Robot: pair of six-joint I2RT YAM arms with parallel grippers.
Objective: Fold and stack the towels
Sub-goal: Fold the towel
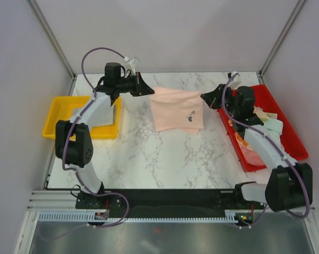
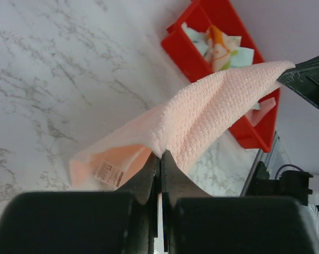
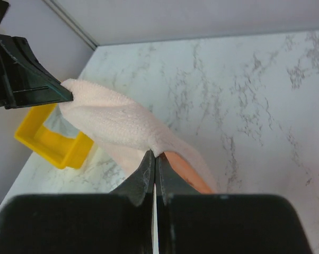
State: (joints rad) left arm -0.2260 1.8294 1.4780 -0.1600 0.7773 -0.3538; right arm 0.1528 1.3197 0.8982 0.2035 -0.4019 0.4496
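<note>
Towel work, as my screens show it: the pale pink towel (image 1: 176,108) is strung between both arms, above the middle of the tabletop's (image 1: 149,159) far edge. My left gripper (image 2: 159,156) is pinched flat on one upper corner. On the left wrist feed its two fingers meet with only the cloth's edge between them. My right gripper (image 3: 154,156) is closed the same way on the opposite upper corner, with the fabric squeezed in where its fingertips come together. The top hem runs fairly taut from one grip to the other, and the rest of the cloth hangs down and toward the near edge in loose folds. A small label (image 2: 107,172) shows near a lower corner, where the cloth doubles under itself. From overhead I cannot tell whether the lower hem touches the marble or hangs just off it.

The red bin (image 1: 286,127) lies along the right edge of the tabletop, partly behind my right arm. It holds loose towels (image 2: 223,45), crumpled together: one orange and white, one mint, and a bit of pink. The yellow bin (image 1: 59,114) sits at the left edge, toward the far left corner, with my left arm crossing over its inner side. Something pale lies in it under the arm, and I cannot make out what.
</note>
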